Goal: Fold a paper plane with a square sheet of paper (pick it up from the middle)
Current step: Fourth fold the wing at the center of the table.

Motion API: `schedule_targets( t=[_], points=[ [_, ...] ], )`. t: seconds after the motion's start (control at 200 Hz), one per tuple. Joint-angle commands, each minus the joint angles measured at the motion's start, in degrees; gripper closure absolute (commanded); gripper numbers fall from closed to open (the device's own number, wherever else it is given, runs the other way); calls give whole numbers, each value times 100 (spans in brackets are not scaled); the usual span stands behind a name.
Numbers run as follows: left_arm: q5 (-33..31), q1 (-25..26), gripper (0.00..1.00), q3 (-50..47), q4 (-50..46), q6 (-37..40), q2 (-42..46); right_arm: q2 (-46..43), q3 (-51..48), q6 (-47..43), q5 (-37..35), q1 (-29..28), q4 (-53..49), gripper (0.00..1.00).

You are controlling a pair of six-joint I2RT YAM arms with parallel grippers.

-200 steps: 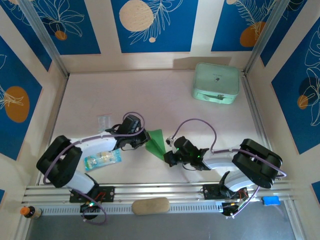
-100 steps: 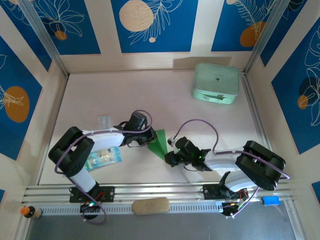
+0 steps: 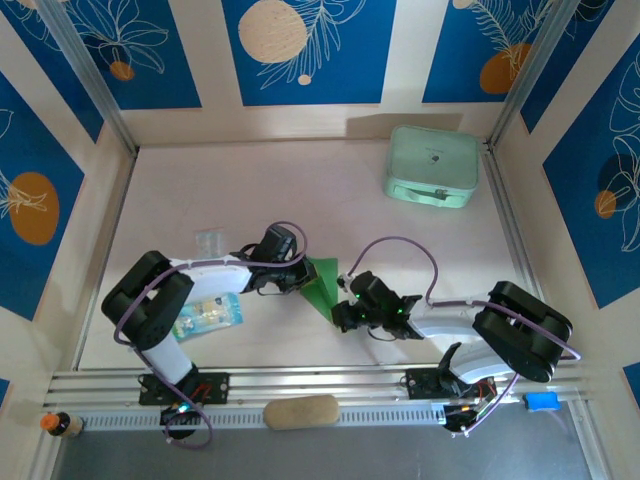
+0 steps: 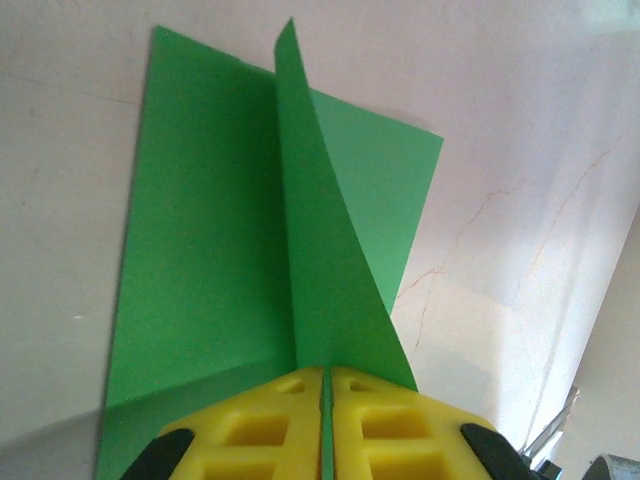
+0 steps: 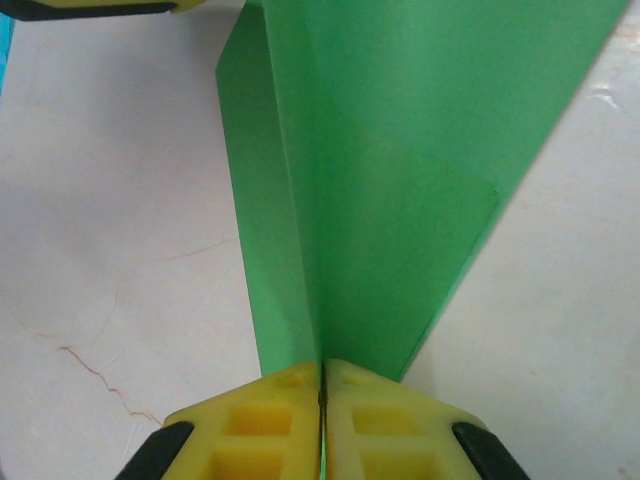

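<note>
Two robot arms (image 3: 215,275) bend low over the pale bench (image 3: 200,190) and reach toward each other. The left fingers (image 4: 300,392) and the right fingers (image 5: 300,392) each pinch tight on the one bright green folded sheet of paper (image 3: 322,282), which sits between them near the front. One pale mint rounded case (image 3: 432,166) sits at the back right.

On the bench (image 3: 300,190)
Mint case (image 3: 431,166) in far right corner, blue packet (image 3: 205,319) by left edge, green paper (image 3: 322,285) near the middle.

Black-and-white left arm (image 3: 205,272) and right arm (image 3: 450,322) carry looping purple cables (image 3: 400,240) and yellow pocketed fingers (image 4: 300,420).
</note>
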State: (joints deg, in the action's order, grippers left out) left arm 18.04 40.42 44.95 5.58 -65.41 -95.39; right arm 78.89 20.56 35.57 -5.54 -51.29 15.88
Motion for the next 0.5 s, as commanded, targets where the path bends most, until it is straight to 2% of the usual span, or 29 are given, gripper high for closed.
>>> schedule_targets(
  t=[0.0,0.125,0.225,0.495],
  points=[
    [67,51,86,172,10,166,8,-33,-106,199,241,103,67,92],
    [-254,49,82,171,-345,298,229,-105,-225,86,537,288,213,93],
    [-441,44,85,173,-649,371,305,-181,-276,-54,726,423,258,93],
    [-47,53,91,15,-365,313,-29,-130,-219,-132,884,514,337,93]
  ],
)
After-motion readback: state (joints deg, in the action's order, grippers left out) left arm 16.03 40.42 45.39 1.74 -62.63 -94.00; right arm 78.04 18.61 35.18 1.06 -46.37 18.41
